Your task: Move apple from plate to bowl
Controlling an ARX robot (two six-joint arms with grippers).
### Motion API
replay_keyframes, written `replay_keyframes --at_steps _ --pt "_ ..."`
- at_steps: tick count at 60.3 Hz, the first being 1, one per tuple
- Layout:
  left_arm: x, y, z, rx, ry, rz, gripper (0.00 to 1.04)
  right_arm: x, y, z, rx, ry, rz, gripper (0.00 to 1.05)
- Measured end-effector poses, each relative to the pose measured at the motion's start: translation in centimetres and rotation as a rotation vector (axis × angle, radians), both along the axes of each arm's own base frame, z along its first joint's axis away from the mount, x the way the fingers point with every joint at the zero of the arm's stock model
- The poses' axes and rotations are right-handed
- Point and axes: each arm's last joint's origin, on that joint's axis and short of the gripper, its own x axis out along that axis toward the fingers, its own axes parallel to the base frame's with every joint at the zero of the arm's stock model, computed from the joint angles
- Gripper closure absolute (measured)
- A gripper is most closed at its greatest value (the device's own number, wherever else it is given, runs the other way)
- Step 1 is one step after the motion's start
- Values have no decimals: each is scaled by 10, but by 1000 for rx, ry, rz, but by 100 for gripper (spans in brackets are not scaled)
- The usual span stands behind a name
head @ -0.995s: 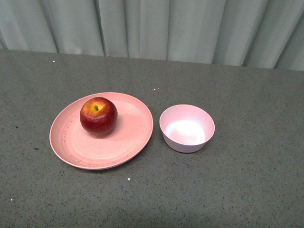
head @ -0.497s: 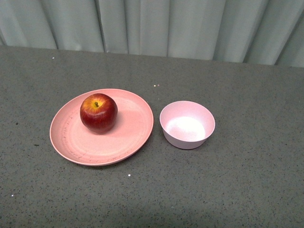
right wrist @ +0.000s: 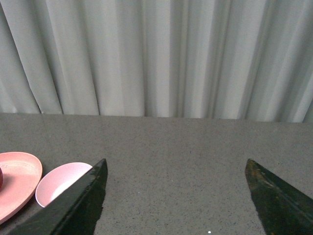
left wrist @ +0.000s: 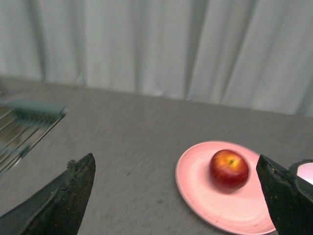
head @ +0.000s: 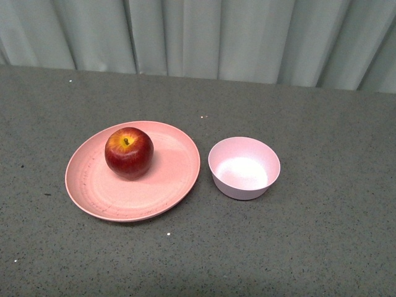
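Observation:
The dark-red apple (head: 129, 152) sits on the left-back part of the salmon-pink plate (head: 167, 179) on the grey table. The empty pale pink bowl (head: 244, 167) stands just right of the plate, apart from it. Neither arm shows in the front view. In the left wrist view my left gripper (left wrist: 178, 188) is open and empty, well short of the apple (left wrist: 229, 169) and the plate (left wrist: 205, 200). In the right wrist view my right gripper (right wrist: 177, 188) is open and empty; the bowl (right wrist: 61, 182) and the plate's edge (right wrist: 19, 181) lie off to one side.
A pale curtain (head: 204, 37) hangs along the table's far edge. In the left wrist view a grey-green rack-like object (left wrist: 29, 117) lies off to one side of the table, blurred.
The front view shifted slightly up and then back down; the apple, plate and bowl keep their places relative to one another.

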Motion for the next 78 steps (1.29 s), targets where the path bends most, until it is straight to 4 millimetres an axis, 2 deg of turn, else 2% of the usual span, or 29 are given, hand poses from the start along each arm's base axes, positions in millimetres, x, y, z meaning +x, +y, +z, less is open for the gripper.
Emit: replay_keyframes --at_steps 3,6,15,23,30,37,48,55,65,78 --pt "2 0 -5 -17 54 106 7 0 0 0 1 0 0 8" --pt "5 1 -8 -16 93 159 7 0 0 0 1 0 -2 9" --pt "19 0 -5 -36 107 135 7 0 0 0 0 1 0 9" --pt "45 -4 4 -59 90 64 7 0 0 0 0 1 0 9" --pt "77 -11 4 -93 121 0 7 0 0 0 0 1 0 9" --pt "114 -21 -7 -109 178 -58 7 0 0 0 1 1 0 9" --pt "167 -41 -41 -93 345 -91 7 0 0 0 0 1 0 9" --pt "190 -57 -56 -72 427 -129 7 0 0 0 1 1 0 9" --pt "226 -82 -65 -61 475 -163 7 0 0 0 0 1 0 9" --pt "247 -99 -72 -50 492 -196 7 0 0 0 0 1 0 9"
